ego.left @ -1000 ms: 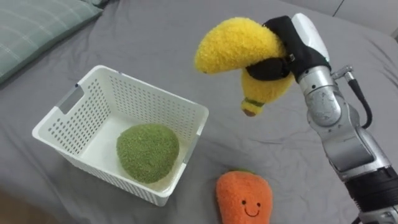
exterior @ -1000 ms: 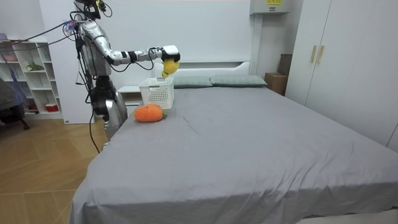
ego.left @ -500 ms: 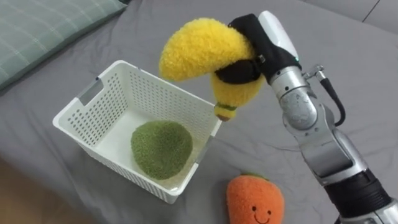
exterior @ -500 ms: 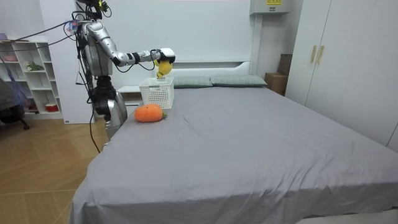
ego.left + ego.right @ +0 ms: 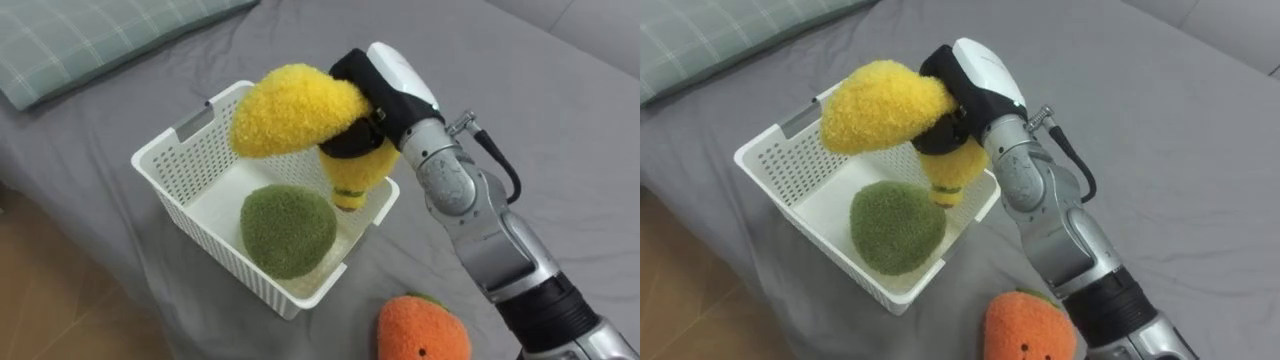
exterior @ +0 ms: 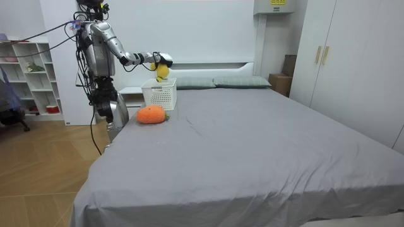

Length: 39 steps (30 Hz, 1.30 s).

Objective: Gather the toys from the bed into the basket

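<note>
The right hand point(image 5: 384, 84) is closed around a yellow plush banana point(image 5: 287, 108), its dark fingers wrapped about the toy's middle and largely sunk into the fluff, so how tightly they press is hard to make out. The banana hangs in the air above the white basket point(image 5: 182, 163), its curved upper end over the far rim and its stalk end pointing down into the basket, just beside a green plush ball point(image 5: 288, 228) that lies on the basket's floor. An orange plush toy point(image 5: 422, 330) lies on the grey bed point(image 5: 560, 120) near the basket's corner, cut off by the lower edge of the eye view. A checked pillow point(image 5: 90, 35) is cut off at the upper left. In the room view the robot stands beside the bed's head end, at the room view's left, arm stretched out over the basket
</note>
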Available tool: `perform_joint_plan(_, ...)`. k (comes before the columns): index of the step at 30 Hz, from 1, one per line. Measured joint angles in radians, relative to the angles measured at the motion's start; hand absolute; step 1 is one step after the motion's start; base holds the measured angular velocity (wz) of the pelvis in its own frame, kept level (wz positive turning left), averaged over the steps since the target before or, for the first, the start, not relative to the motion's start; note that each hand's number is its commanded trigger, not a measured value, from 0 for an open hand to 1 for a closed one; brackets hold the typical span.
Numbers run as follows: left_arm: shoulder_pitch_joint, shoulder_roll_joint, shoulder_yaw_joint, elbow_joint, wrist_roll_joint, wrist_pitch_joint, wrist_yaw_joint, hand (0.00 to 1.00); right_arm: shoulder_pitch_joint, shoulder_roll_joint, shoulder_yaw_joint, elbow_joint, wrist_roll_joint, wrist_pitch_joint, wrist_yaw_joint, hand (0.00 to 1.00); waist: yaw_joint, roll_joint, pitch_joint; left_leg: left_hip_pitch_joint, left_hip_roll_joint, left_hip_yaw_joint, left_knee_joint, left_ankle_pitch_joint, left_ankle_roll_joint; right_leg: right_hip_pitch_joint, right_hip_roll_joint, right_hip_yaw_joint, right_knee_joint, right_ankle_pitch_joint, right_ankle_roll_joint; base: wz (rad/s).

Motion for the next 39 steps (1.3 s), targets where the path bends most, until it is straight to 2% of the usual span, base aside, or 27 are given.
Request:
perform_joint_plan(5, 0.005, 0.0, 0.0, 0.002, 0.012, 0.0, -0.001, 0.0, -0.001, 0.0, 0.005, 0.051, 0.005, 0.0, 0.001, 1.0, 0.01, -0.005, -0.0015, -0.005, -0.002, -0.007, 0.007, 0.0, 0.0, 0.0, -0.001, -0.008, 0.0, 0.0, 0.0, 0.05)
perform_joint_plan(6, 0.008, 0.0, 0.0, 0.002, 0.024, 0.002, -0.001, 0.0, -0.002, 0.0, 0.005, 0.06, 0.005, 0.0, 0.001, 0.91, 0.012, -0.005, -0.0017, -0.005, -0.002, -0.007, 0.007, 0.0, 0.0, 0.0, -0.001, -0.008, 0.0, 0.0, 0.0, 0.0)
perform_joint_plan(7, 0.01, 0.0, 0.001, 0.003, 0.032, 0.004, -0.001, 0.0, -0.002, 0.0, 0.005, 0.066, 0.004, 0.0, 0.001, 0.77, 0.015, -0.005, -0.0018, -0.005, -0.002, -0.007, 0.007, 0.0, 0.0, 0.0, -0.001, -0.009, 0.0, 0.0, 0.0, 0.0)
perform_joint_plan(8, 0.011, -0.001, 0.001, 0.003, 0.049, 0.008, -0.001, 0.0, -0.001, 0.0, 0.005, 0.08, 0.003, 0.0, 0.001, 0.49, 0.022, -0.006, -0.002, -0.005, -0.002, -0.006, 0.007, 0.0, 0.0, 0.0, -0.001, -0.01, 0.0, 0.0, 0.0, 0.0)
perform_joint_plan(9, 0.01, -0.001, 0.001, 0.005, 0.058, 0.009, -0.001, 0.0, -0.001, 0.0, 0.006, 0.095, 0.003, 0.0, 0.0, 0.05, 0.028, -0.006, -0.0019, -0.005, -0.002, -0.006, 0.007, 0.0, 0.0, 0.0, -0.001, -0.011, 0.0, 0.0, 0.0, 0.0)
perform_joint_plan(10, 0.009, -0.001, 0.001, 0.007, 0.058, 0.009, -0.001, 0.0, -0.001, 0.0, 0.006, 0.104, 0.003, 0.0, 0.0, 0.0, 0.032, -0.006, -0.002, -0.004, -0.002, -0.006, 0.007, 0.0, 0.0, 0.0, -0.001, -0.012, 0.0, 0.0, 0.0, 0.0)
perform_joint_plan(14, 0.018, 0.0, 0.002, 0.012, 0.064, 0.011, -0.001, 0.0, -0.008, 0.0, 0.03, 0.152, 0.004, -0.003, -0.002, 0.0, 0.037, -0.011, -0.0003, -0.005, -0.004, -0.013, 0.009, 0.0, 0.0, 0.003, -0.001, -0.022, 0.0, 0.0, 0.0, 0.05)
perform_joint_plan(19, 0.019, 0.003, 0.002, 0.011, 0.066, 0.011, -0.001, 0.0, -0.016, 0.001, 0.033, 0.195, 0.028, -0.004, -0.009, 0.0, 0.046, -0.031, 0.0102, -0.009, -0.008, -0.03, 0.014, 0.001, -0.001, 0.006, -0.004, -0.05, 0.0, 0.0, 0.0, 0.09)
perform_joint_plan(24, 0.019, 0.002, 0.009, 0.01, 0.069, 0.009, -0.002, 0.0, -0.021, 0.002, 0.033, 0.234, 0.032, -0.015, -0.025, 0.0, 0.064, -0.042, 0.0083, -0.012, -0.012, -0.035, 0.018, 0.001, 0.0, 0.006, -0.008, -0.064, 0.001, 0.0, 0.001, 0.02)
perform_joint_plan(28, 0.025, 0.002, 0.041, 0.01, 0.068, 0.009, 0.001, 0.0, -0.021, 0.001, 0.032, 0.239, 0.032, -0.016, -0.043, 0.0, 0.063, -0.044, 0.0084, -0.012, -0.012, -0.035, 0.018, 0.002, 0.0, 0.006, -0.008, -0.063, 0.001, 0.0, 0.001, 0.0)
perform_joint_plan(39, 0.026, 0.001, 0.062, 0.009, 0.074, -0.003, 0.012, 0.0, -0.021, 0.0, 0.032, 0.263, 0.032, -0.044, -0.08, 0.0, 0.063, -0.044, 0.008, -0.012, -0.012, -0.034, 0.017, 0.002, 0.0, 0.007, -0.007, -0.059, 0.0, 0.0, 0.001, 0.0)
